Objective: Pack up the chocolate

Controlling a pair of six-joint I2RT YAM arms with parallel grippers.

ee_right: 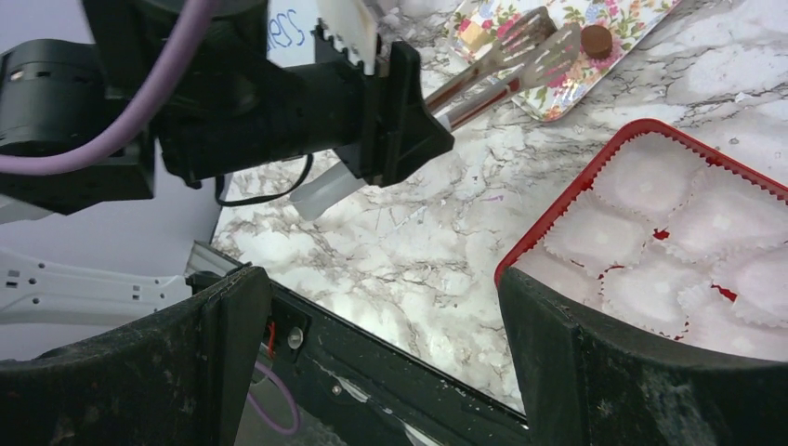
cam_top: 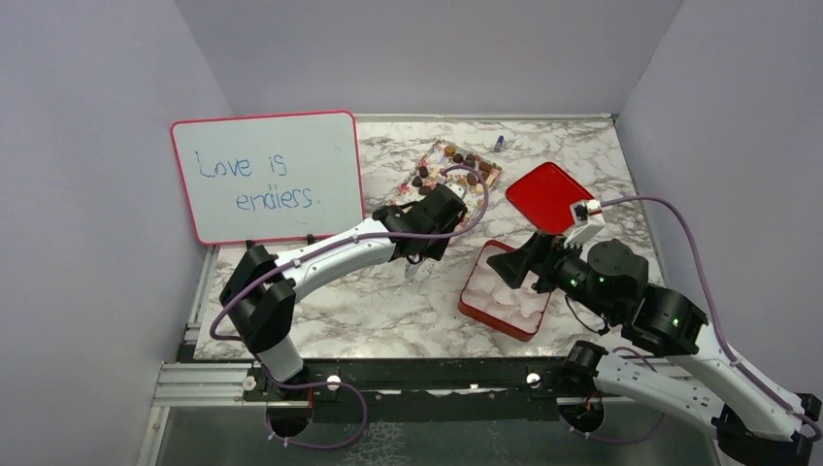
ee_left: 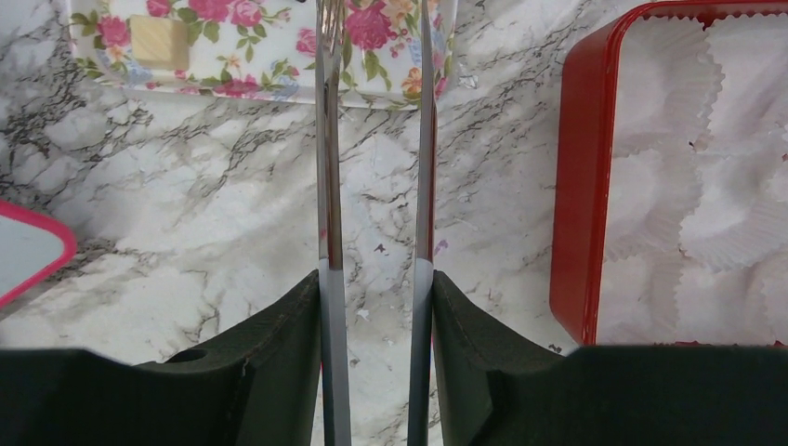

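Note:
The chocolate [cam_top: 464, 160] lies as small brown and cream pieces on the floral tray [cam_top: 439, 178] at the back. In the left wrist view a cream cube [ee_left: 160, 42] sits on the tray [ee_left: 242, 65]. The right wrist view shows a round brown piece [ee_right: 596, 40]. My left gripper [cam_top: 427, 221] [ee_left: 374, 288] is shut on metal tongs [ee_left: 327, 186] [ee_right: 520, 46], whose tips reach the tray's near edge. The tongs are empty. My right gripper [cam_top: 511, 264] [ee_right: 381, 353] is open and empty over the back left side of the red box [cam_top: 476, 309] [ee_right: 558, 223] of white paper cups.
The red lid [cam_top: 548, 194] lies behind the box. A pink-framed whiteboard [cam_top: 267, 175] stands at the back left. A small blue-capped object [cam_top: 499, 143] lies past the tray. The red box [ee_left: 571, 186] is right of the tongs.

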